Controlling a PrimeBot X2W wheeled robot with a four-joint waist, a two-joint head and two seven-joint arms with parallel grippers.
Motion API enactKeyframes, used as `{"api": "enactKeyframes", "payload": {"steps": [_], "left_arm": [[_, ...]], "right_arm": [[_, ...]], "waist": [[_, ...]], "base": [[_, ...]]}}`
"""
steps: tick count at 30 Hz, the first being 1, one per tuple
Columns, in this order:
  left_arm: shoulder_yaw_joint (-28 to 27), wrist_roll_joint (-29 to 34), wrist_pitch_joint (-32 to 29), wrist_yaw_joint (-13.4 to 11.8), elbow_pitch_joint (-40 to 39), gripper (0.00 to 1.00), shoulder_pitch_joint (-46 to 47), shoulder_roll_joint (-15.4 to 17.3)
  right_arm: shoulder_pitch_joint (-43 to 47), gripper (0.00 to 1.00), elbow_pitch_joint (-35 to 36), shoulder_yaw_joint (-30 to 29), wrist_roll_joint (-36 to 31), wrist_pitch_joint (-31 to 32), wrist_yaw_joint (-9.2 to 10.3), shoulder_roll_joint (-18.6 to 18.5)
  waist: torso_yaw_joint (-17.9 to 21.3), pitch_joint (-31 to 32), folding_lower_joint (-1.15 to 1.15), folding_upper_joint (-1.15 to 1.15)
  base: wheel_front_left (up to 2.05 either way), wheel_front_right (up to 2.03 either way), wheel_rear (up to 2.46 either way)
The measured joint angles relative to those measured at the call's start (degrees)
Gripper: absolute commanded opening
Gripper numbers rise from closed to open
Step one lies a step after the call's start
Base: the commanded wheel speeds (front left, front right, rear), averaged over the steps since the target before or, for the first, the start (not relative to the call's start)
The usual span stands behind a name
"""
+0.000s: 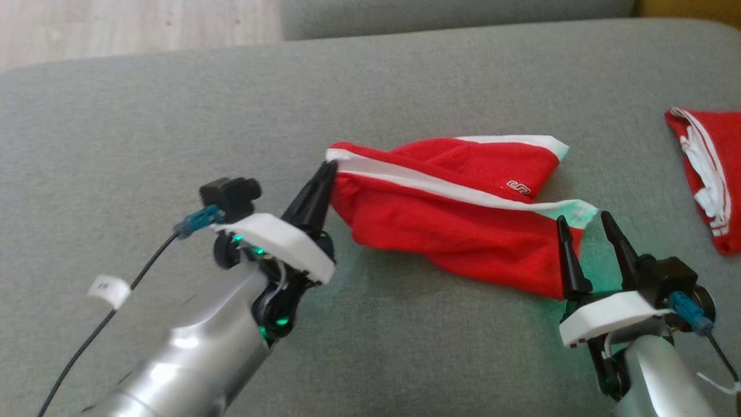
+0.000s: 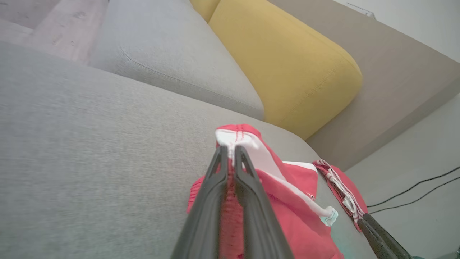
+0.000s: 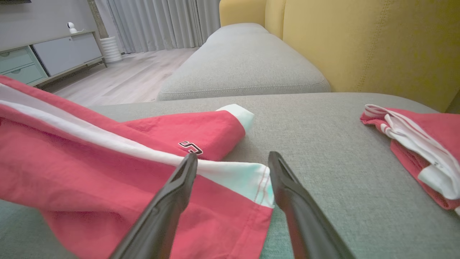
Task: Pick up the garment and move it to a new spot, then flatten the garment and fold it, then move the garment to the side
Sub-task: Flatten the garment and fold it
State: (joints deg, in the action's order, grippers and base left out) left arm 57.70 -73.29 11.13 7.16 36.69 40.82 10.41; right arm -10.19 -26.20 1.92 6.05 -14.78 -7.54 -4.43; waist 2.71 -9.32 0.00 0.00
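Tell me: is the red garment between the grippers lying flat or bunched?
Bunched, not flat. The left gripper is shut on one corner of the garment and holds it raised, so the cloth sags in folds.

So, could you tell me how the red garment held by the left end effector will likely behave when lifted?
Probably floppy: the red cloth garment with white stripes sags and creases away from the corner pinched by the left end effector. Likely light, as that narrow pinch alone holds the corner up. It may drag on the grey woven sofa cushion.
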Motion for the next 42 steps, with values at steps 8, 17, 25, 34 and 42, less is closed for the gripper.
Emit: {"api": "enactKeyframes", "payload": {"steps": [8,17,25,34,42], "left_arm": [[-3.0,1.4,3.1,0.0,0.9,0.00,-6.5,3.6],[-17.5,11.4,3.1,-0.9,-0.2,0.00,-22.0,3.5],[-28.9,20.4,3.1,-1.2,-2.3,0.00,-27.3,-0.5],[-32.4,25.6,3.1,0.0,-1.5,0.00,-28.1,-3.5],[-33.4,26.9,3.1,0.3,-0.9,0.00,-28.1,-4.3]], "right_arm": [[0.6,1.00,0.3,-0.5,0.5,0.0,0.00,0.3],[4.1,1.00,0.7,-0.6,0.7,0.0,0.00,1.2],[3.9,1.00,0.2,2.2,3.2,0.0,0.00,1.4],[-1.5,1.00,-5.5,9.3,10.4,0.0,0.00,1.5],[-2.7,1.00,-9.4,11.4,15.0,0.0,0.00,1.5]], "waist": [[-2.6,3.2,0.00,0.00],[-3.2,5.5,-0.01,0.00],[-2.9,5.1,0.00,0.00],[-4.5,3.4,0.00,0.00],[-5.1,2.7,0.00,0.00]], "base": [[0.00,0.00,0.00],[0.00,0.00,0.00],[0.00,0.00,0.00],[0.00,0.00,0.00],[0.00,0.00,0.00]]}}
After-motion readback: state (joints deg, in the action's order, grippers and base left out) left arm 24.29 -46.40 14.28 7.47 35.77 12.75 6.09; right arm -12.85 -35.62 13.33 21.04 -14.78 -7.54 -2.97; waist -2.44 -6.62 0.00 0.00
